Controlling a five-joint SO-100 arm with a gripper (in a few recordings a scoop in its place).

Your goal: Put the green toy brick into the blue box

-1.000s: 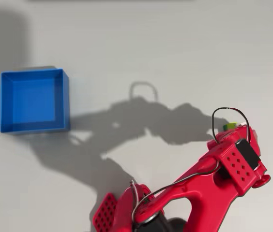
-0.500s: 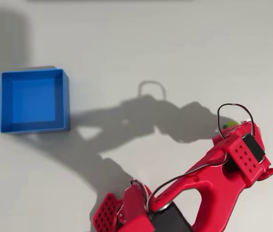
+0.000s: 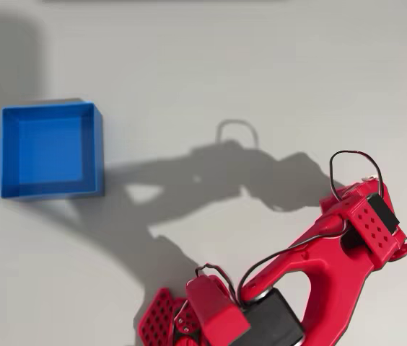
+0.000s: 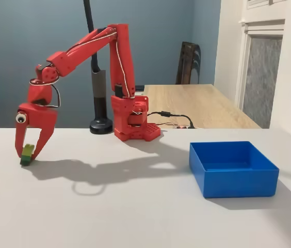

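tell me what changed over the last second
In the overhead view the red arm's head slid toward the upper right, covering the green toy brick that showed beside it earlier. The gripper straddles the brick on the table. The blue box stayed put.

The overhead view looks straight down on the counter (image 3: 261, 65), arm base at 6 o'clock, blue box (image 3: 50, 150) at 9. The fixed view faces the arm from low, opposite; both share box (image 4: 233, 168) and arm.
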